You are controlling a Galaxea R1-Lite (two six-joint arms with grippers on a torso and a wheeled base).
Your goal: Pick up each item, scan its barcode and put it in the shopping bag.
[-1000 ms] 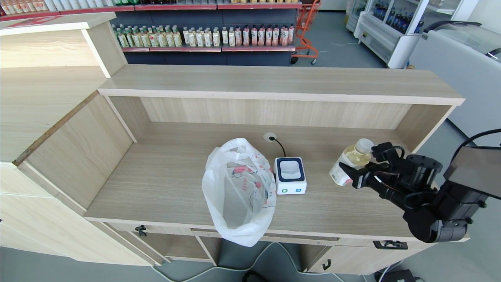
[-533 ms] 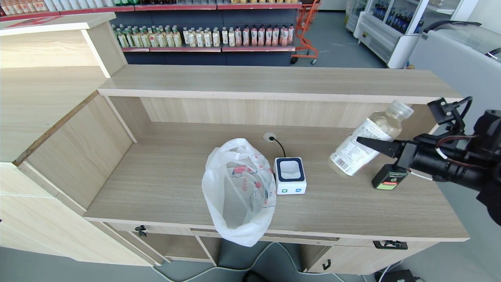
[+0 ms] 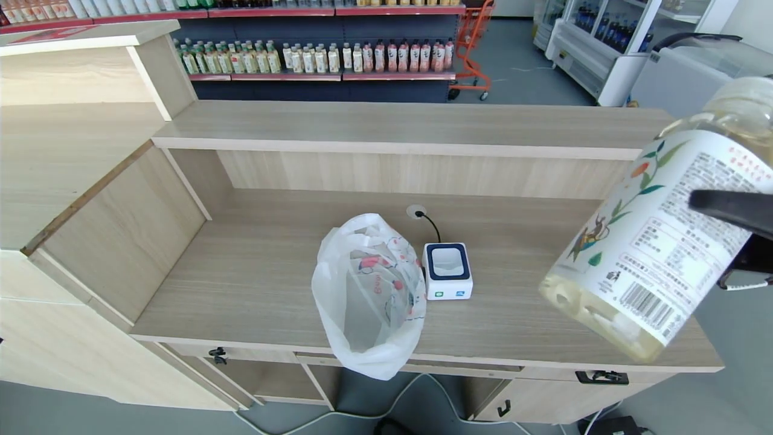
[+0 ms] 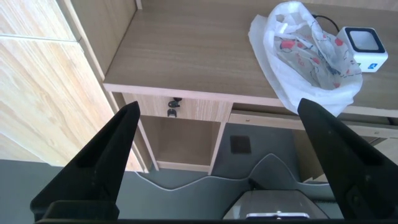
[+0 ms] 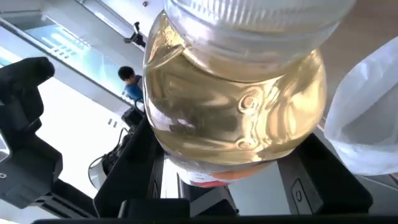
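On the tabletop [image 3: 241, 284], bare wood runs from the left side wall [image 3: 121, 241] to the shopping bag [image 3: 368, 296], wide enough for a claw to pass. The bag stands in the middle with its mouth open and hangs over the front edge. The scanner [image 3: 447, 270] is just beside it, and its cable [image 3: 432, 226] crosses the wood behind. The back wall [image 3: 423, 172] and the upper ledge [image 3: 423, 124] close the rear. Over the right part, the tilted bottle [image 3: 652, 241], gripped in the right claw [image 3: 706, 241], blocks the way.
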